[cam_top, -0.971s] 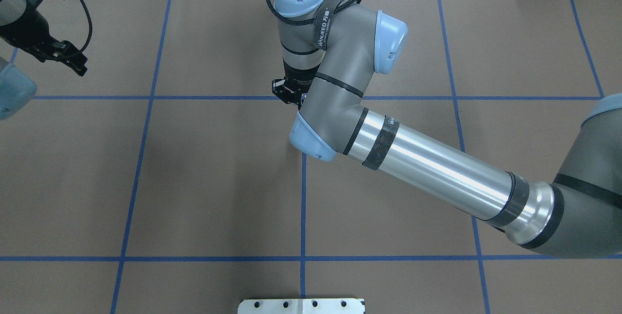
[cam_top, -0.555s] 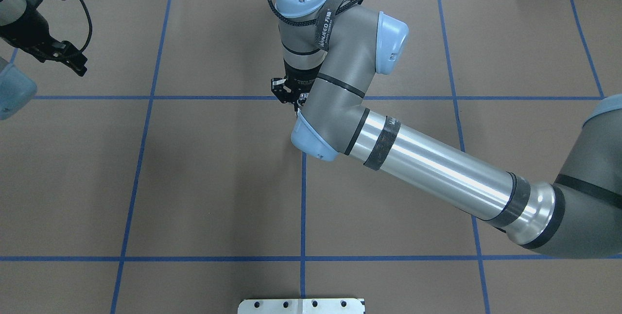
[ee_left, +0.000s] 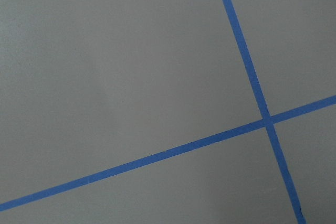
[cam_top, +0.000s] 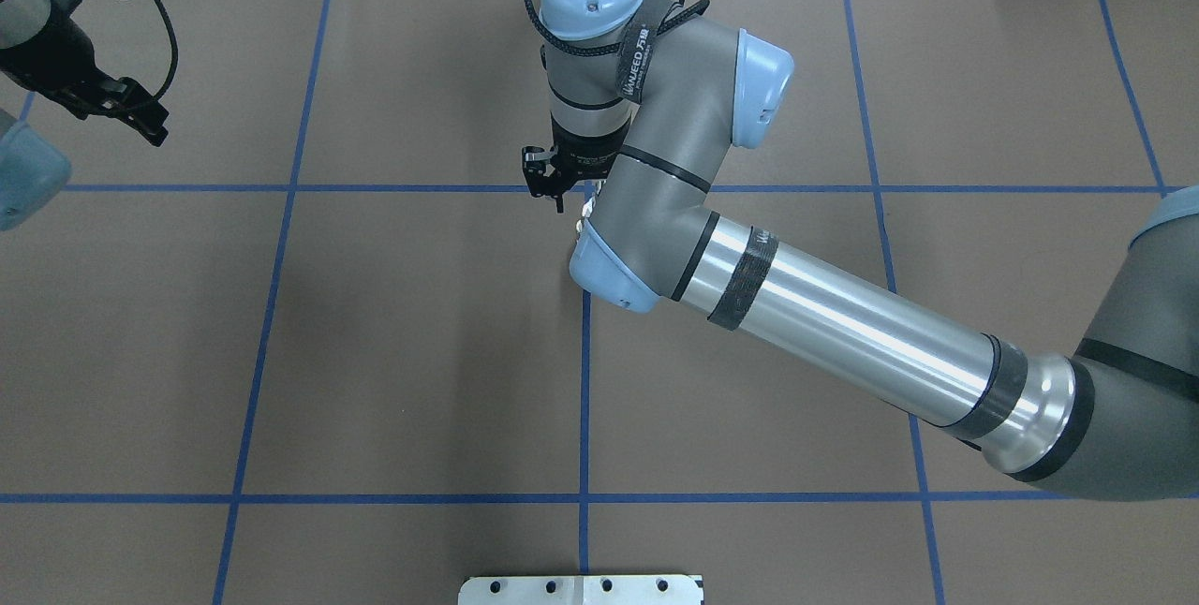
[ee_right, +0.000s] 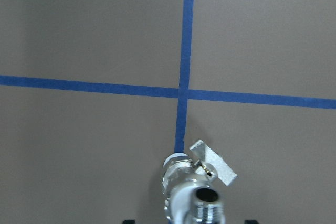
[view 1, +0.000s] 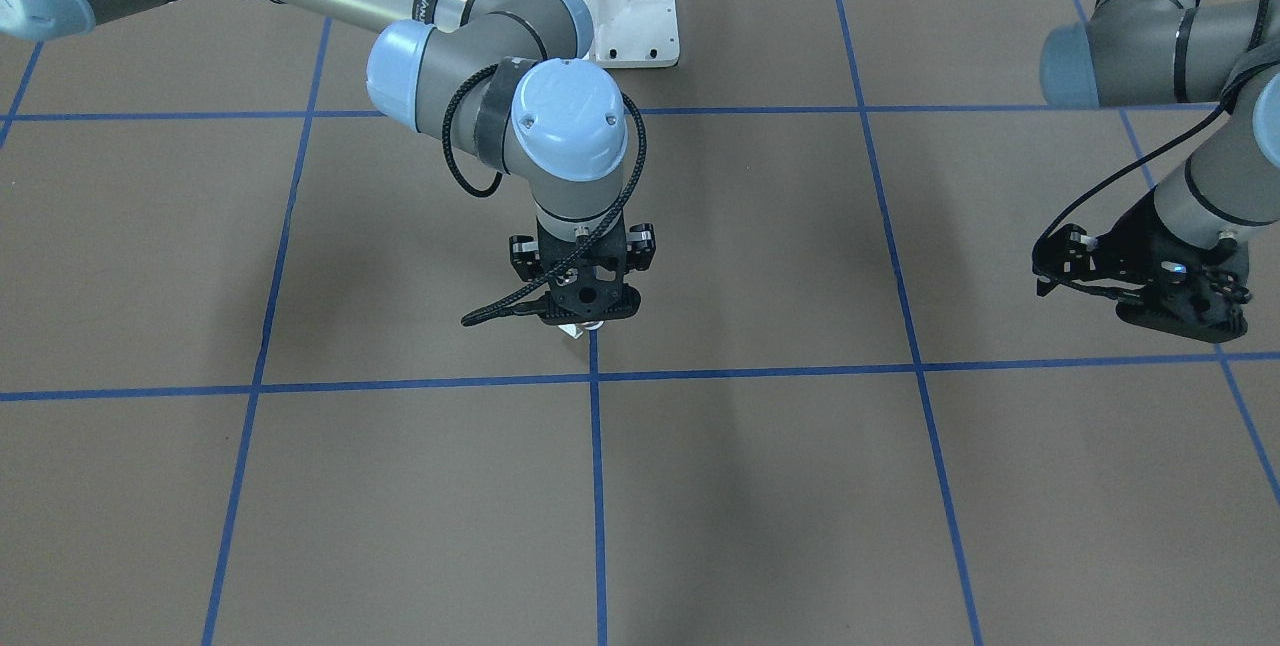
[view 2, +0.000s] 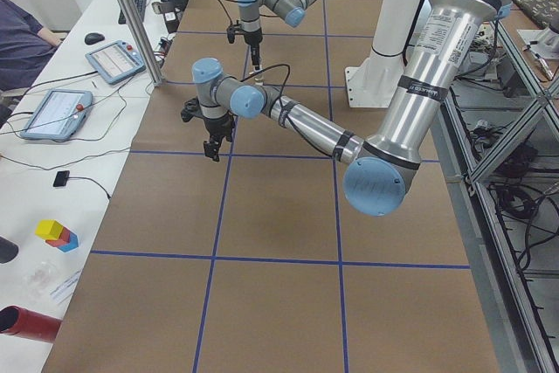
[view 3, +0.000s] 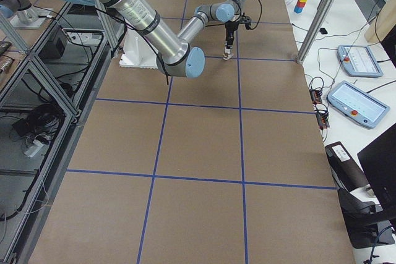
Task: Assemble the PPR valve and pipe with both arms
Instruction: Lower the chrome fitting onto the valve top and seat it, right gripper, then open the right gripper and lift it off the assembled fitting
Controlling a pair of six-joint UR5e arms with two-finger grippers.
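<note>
Valve standing under my open right gripper (view 1: 586, 312) above the tape cross (ee_right: 182, 93), presumably for mating; left gripper (view 1: 1142, 278) state: open, empty.

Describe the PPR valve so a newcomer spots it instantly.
Find the right arm reaching over the middle of the table. Directly under its jaws, beside a blue tape crossing, is the PPR valve. Nothing else there has a white collar, silvery body and flat lever tab.

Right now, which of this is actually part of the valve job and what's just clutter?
Job: PPR valve, under the open right tool; pipe, if that is the chrome threaded end on it; left tool, off to the side.
Clutter: tablets, coloured blocks, red cylinder, all on the side bench.
</note>
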